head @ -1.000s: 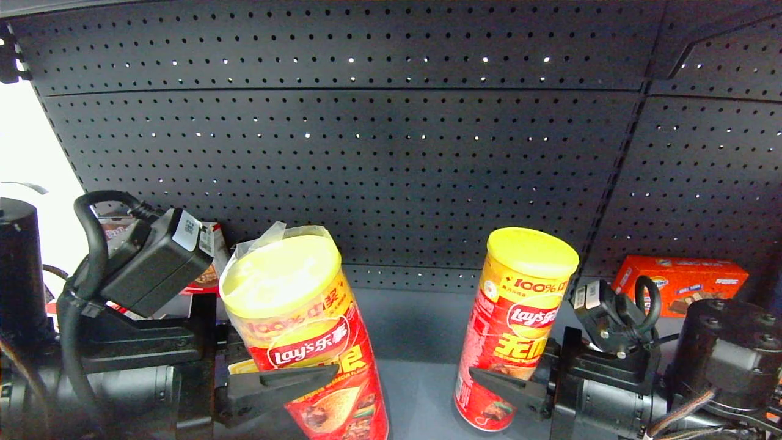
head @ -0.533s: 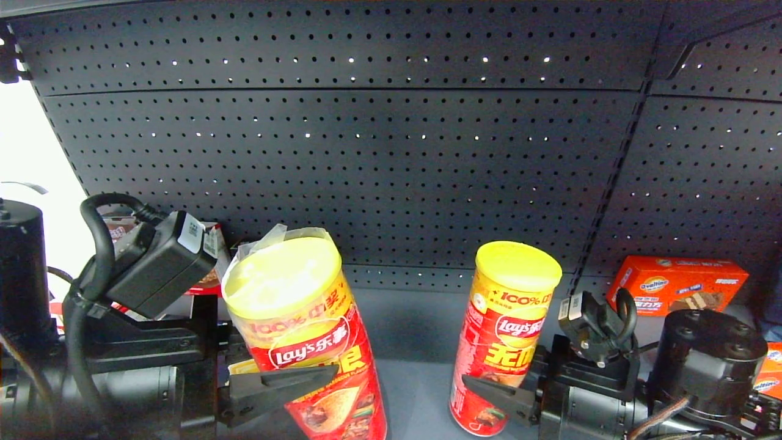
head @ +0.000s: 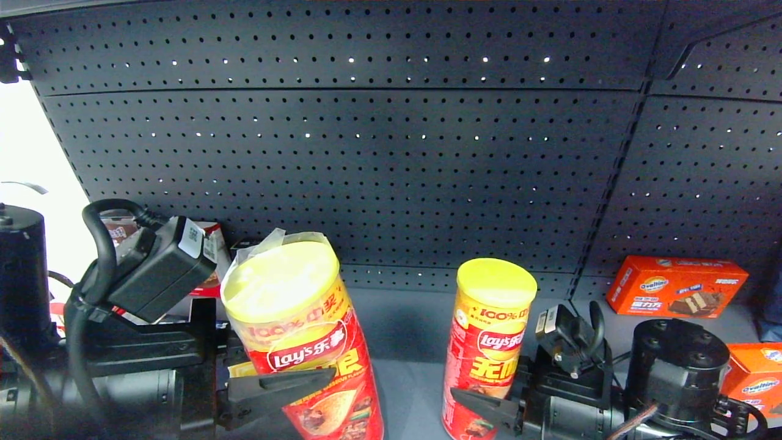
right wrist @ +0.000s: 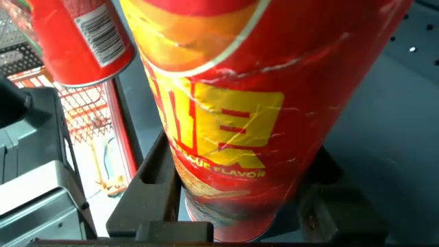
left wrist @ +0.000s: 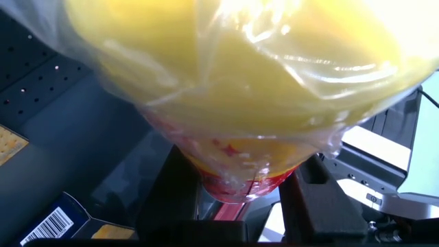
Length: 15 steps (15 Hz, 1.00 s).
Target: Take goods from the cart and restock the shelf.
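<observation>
Yellow-lidded wrapped can clamped betw. L gripper fingers, 2nd can likewise betw. R gripper fingers.

Left end effector clamps the left chip can, right end effector clamps the right chip can, both roughly upright.

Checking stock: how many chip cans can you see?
2: the left chip can in the left gripper, the right chip can in the right gripper. Others may sit hidden.

Red, yellow-lidded left can, plastic-wrapped, and right can lean slightly.
</observation>
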### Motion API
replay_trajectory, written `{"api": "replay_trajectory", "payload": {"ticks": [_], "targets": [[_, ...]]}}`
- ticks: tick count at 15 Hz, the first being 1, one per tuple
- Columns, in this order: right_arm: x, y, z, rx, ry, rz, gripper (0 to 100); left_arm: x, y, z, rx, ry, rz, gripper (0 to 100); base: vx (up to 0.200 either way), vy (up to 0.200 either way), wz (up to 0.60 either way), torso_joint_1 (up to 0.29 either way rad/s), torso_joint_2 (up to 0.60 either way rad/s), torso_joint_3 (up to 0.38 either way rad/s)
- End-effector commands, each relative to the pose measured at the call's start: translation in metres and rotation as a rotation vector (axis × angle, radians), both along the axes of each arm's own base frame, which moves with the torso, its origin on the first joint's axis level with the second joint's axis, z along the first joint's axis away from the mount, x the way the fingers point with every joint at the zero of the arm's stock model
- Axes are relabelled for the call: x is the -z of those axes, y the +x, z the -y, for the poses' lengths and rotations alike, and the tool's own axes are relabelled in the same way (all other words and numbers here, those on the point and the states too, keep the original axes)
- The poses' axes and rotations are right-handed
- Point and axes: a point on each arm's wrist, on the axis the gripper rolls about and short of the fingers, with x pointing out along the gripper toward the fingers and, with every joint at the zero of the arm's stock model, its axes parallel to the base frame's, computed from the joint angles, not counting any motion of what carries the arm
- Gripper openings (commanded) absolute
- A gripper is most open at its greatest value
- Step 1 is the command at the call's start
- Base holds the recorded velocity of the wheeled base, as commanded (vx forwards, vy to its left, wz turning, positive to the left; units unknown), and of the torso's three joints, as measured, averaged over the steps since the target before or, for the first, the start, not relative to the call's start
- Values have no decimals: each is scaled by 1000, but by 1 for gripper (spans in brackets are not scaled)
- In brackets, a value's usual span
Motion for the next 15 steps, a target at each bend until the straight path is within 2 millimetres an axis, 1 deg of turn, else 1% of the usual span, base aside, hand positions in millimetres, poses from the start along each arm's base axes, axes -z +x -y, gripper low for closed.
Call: {"api": "replay_trajectory", "payload": {"ticks": [1, 2, 5, 7, 9, 11, 13, 15], "targets": [[2, 0, 0, -2, -7, -6, 0, 0, 0, 0, 0, 0, 0, 0, 0, 0, 0, 0, 0, 0], [4, -1, -1, -4, -11, -11, 100, 1, 0, 0, 0, 1, -2, 0, 0, 0, 0, 0, 0, 0], [6, -3, 0, -5, -14, -13, 100, 3, -1, -1, -1, 5, -8, 0, 0, 0, 0, 0, 0, 0], [4, -4, 1, 19, -14, -5, 100, 3, 0, -2, -10, 5, -8, 0, 0, 0, 0, 0, 0, 0], [-2, -9, 8, 43, -2, 11, 100, 3, -1, -3, -10, 6, -10, 0, 0, 0, 0, 0, 0, 0], [-8, -19, 20, 58, 9, 26, 100, 2, 0, -3, -12, 3, -6, 0, 0, 0, 0, 0, 0, 0], [-17, -40, 40, 79, 28, 55, 100, 3, -1, -3, -12, 5, -8, 0, 0, 0, 0, 0, 0, 0], [-19, -57, 54, 88, 32, 70, 100, 3, -1, -3, -12, 6, -10, 0, 0, 0, 0, 0, 0, 0]]}}
